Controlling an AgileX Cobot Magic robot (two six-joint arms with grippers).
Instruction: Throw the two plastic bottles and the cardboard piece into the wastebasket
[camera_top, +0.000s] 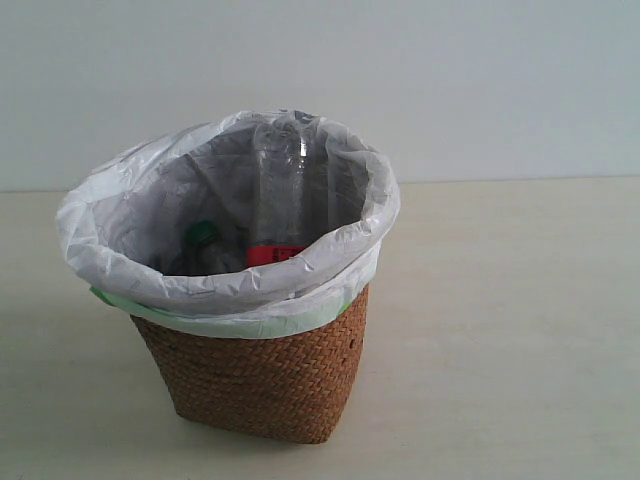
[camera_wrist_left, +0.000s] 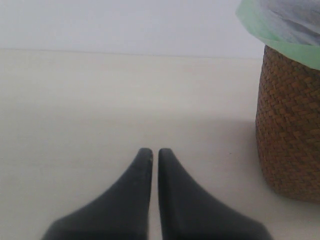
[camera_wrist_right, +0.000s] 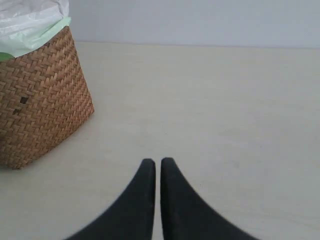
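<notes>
Brown woven wicker wastebasket (camera_top: 255, 385), tapered toward its base, upright on a pale beige tabletop (camera_top: 520, 330) before a plain grey-white wall (camera_top: 480, 80). Lined with a translucent white plastic bag (camera_top: 110, 215) folded out over the rim, with a pale green edge (camera_top: 322, 312) hanging just below the fold.

Inside the wastebasket, a slim clear plastic bottle (camera_top: 280, 190) with a red label, standing nearly upright against the far side of the liner, its upper end level with the rim. Beside it and lower down, a green cap (camera_top: 203, 235) of a second bottle, deep in the liner's shadow, the bottle's body hard to make out.

Left gripper (camera_wrist_left: 151, 152) well above the tabletop, near the wastebasket's wicker wall but not touching it; dark fingers pressed almost together, only a hairline slit between them, nothing held. Right gripper (camera_wrist_right: 158, 162) likewise well above the tabletop on the wastebasket's other side, apart from the wicker, fingers closed to the same thin slit, empty.
</notes>
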